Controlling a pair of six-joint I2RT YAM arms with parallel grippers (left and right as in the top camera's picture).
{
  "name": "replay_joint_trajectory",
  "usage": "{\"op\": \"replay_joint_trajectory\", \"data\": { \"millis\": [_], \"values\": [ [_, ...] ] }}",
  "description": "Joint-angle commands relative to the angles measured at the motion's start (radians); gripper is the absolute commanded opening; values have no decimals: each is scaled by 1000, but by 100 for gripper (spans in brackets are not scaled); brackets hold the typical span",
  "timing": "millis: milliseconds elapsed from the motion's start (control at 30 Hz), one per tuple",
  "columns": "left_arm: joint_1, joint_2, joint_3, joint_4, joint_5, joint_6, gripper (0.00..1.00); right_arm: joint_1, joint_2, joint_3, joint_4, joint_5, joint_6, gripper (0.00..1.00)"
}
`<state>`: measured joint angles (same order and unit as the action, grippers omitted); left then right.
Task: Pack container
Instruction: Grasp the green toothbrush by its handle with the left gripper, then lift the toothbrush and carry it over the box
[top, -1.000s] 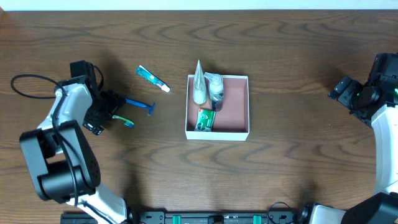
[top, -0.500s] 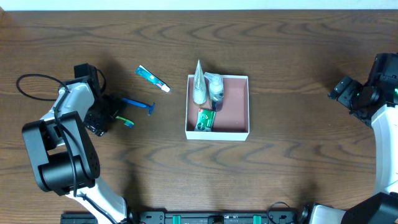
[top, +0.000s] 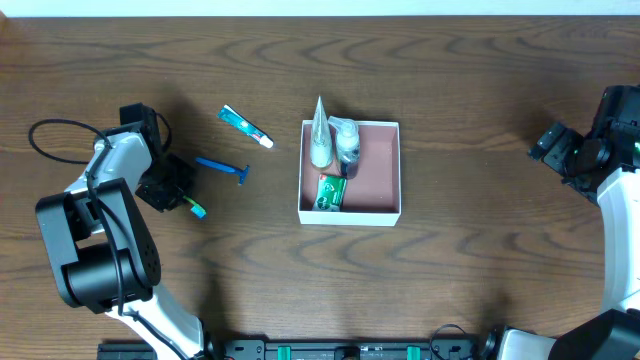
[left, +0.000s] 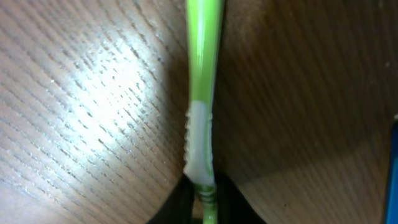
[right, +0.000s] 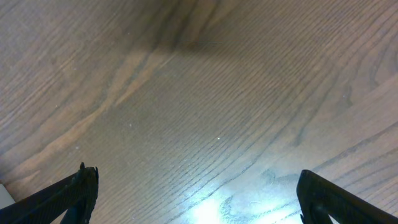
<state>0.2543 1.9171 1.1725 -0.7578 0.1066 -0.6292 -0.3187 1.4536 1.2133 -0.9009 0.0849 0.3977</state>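
Observation:
The container (top: 350, 215), a white-walled box with a reddish-brown inside, sits mid-table and holds a white tube (top: 320, 140), a small bottle (top: 346, 141) and a green packet (top: 331, 192). My left gripper (top: 166, 187) is low over the table at the left, shut on the handle of a green toothbrush (top: 196, 208). In the left wrist view the toothbrush (left: 202, 74) runs straight away from the pinching jaws of the left gripper (left: 205, 200). My right gripper (top: 558, 148) hangs at the far right, and the right wrist view shows it (right: 196, 186) open over bare wood.
A blue razor (top: 226, 169) lies just right of the left gripper. A blue-green toothpaste tube (top: 245, 126) lies further back, between the razor and the container. A black cable (top: 50, 135) loops at the far left.
The left gripper has closed on the green toothbrush, whose free end has swung slightly toward the front of the table. The right arm has not moved.

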Motion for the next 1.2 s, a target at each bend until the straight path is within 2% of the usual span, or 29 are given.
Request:
{"op": "replay_joint_trajectory", "data": {
  "millis": [0,500,800,967,1167],
  "values": [
    [1,47,-12,-13,2,34,7,-8,-6,12,-1,4,-2,99],
    [1,20,24,-106,17,192,6,-8,-6,12,-1,4,-2,99],
    [-16,-206,95,-192,48,270,6,-8,-6,12,-1,4,-2,99],
    [-116,-394,95,-186,78,340,6,-8,-6,12,-1,4,-2,99],
    [-327,-591,95,-130,77,382,6,-8,-6,12,-1,4,-2,99]
  ]
}}
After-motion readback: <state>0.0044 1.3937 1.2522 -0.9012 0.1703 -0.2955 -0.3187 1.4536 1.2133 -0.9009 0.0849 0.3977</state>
